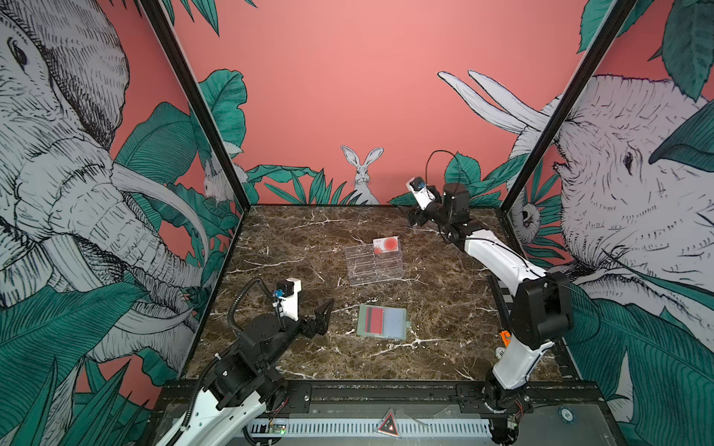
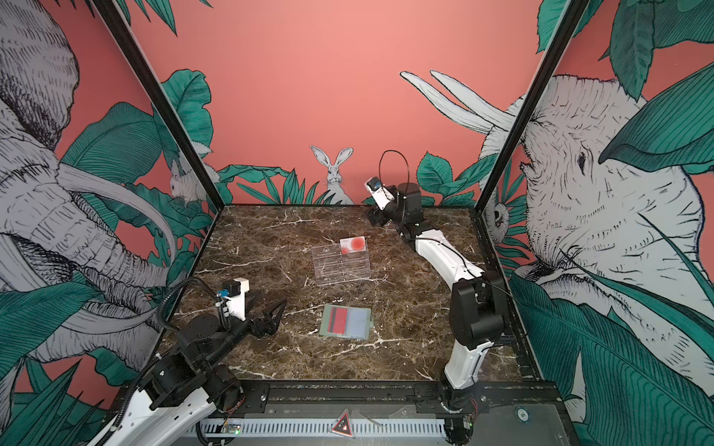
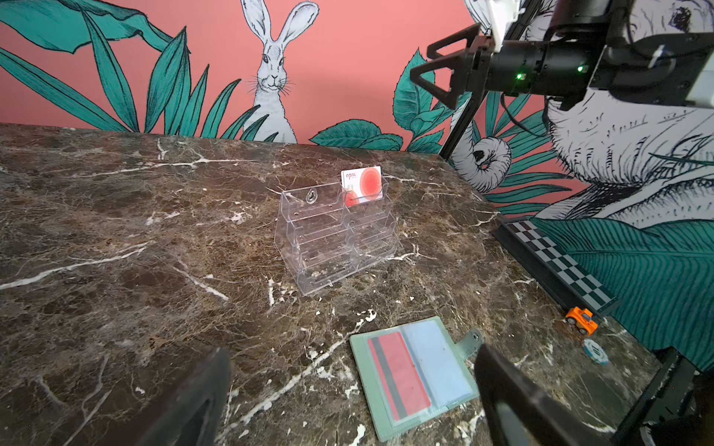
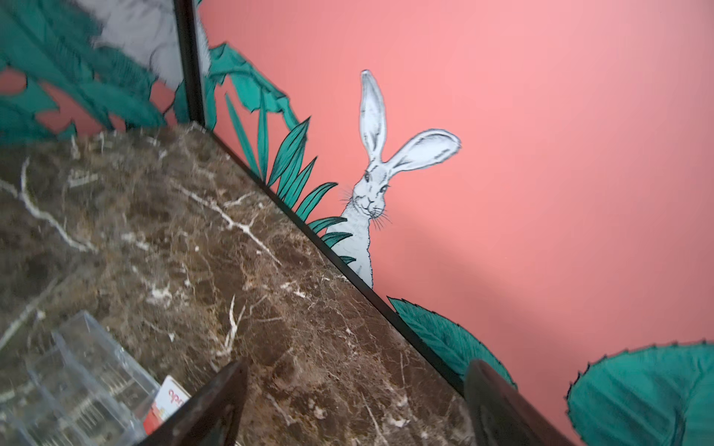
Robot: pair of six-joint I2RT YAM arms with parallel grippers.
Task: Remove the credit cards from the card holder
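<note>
Right gripper (image 1: 415, 218): you have it spread wide and empty, upper right of centre in both top views.
Left gripper (image 1: 320, 316): fingers wide apart, nothing held, lower left.
Card holder (image 1: 382, 322): sage-green, open flat, lower centre; a red card (image 1: 374, 319) with a dark stripe sits in its left sleeve.
Wrist views: the left shows the holder; the right catches only the clear stand (image 4: 77, 378).
Writing: white card (image 3: 362, 185) in the stand, red lettering unreadable.

High stereo pair, two wrist cameras
Both top views look down from the front over the marble table (image 1: 289, 239); the low left wrist view faces the card holder (image 3: 436, 367) and clear stand (image 3: 332, 235), which the tilted right wrist view clips.
</note>
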